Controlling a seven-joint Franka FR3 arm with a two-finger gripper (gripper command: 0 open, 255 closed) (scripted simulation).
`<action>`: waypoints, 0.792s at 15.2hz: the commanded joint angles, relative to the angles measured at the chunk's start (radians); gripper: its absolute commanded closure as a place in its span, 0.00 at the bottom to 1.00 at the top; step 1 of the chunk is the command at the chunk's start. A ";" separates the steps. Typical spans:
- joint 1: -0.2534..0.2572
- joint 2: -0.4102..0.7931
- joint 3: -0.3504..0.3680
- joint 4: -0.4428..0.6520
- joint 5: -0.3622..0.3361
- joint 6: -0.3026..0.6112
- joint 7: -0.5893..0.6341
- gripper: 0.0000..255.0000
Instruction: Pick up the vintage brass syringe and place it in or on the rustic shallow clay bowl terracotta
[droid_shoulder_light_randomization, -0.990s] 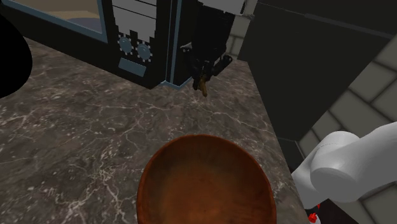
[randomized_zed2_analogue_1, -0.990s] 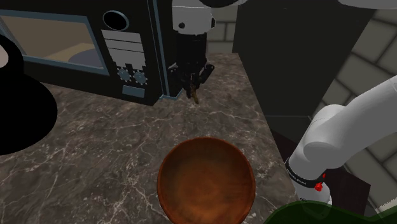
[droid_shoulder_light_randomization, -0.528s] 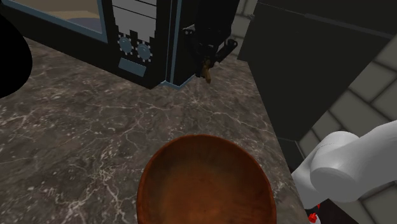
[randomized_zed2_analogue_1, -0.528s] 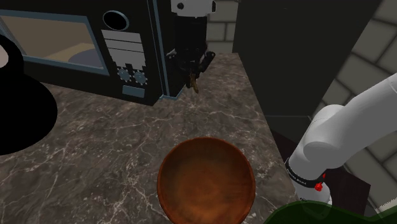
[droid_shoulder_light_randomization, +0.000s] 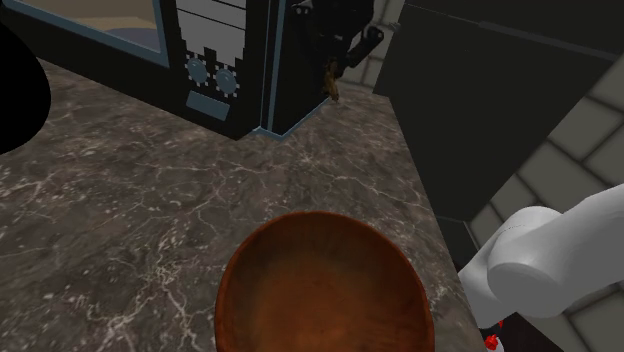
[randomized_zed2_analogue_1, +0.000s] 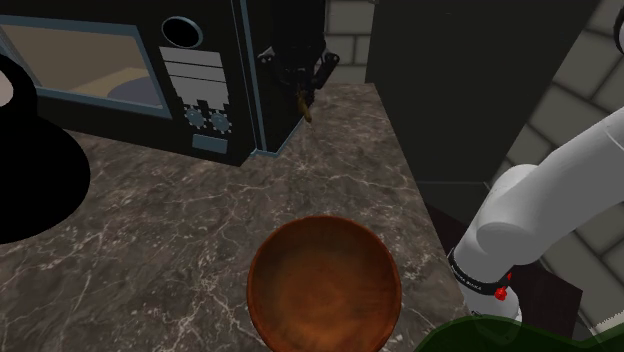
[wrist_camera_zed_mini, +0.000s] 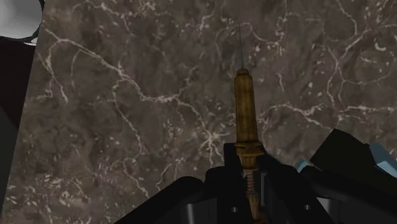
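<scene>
Gripper (wrist_camera_zed_mini: 249, 168) clasps the brass syringe (wrist_camera_zed_mini: 245, 108) by its plunger end — needle down — above the counter (droid_shoulder_light_randomization: 130, 190), apart from the bowl (droid_shoulder_light_randomization: 325, 290).

Bottom edge of the shoulder view slices through the reddish-brown shallow clay bowl (droid_shoulder_light_randomization: 325, 290), its top edge crops the black gripper (droid_shoulder_light_randomization: 327, 62), and the plunger end of the slim brass syringe (wrist_camera_zed_mini: 245, 108) disappears between the clasping fingers (wrist_camera_zed_mini: 230, 175).
</scene>
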 joint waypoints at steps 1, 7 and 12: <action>0.000 0.011 0.001 0.040 -0.002 -0.028 0.009 1.00; 0.039 -0.069 0.058 -0.016 0.049 -0.027 0.102 1.00; 0.077 -0.130 0.125 -0.050 0.101 -0.021 0.204 1.00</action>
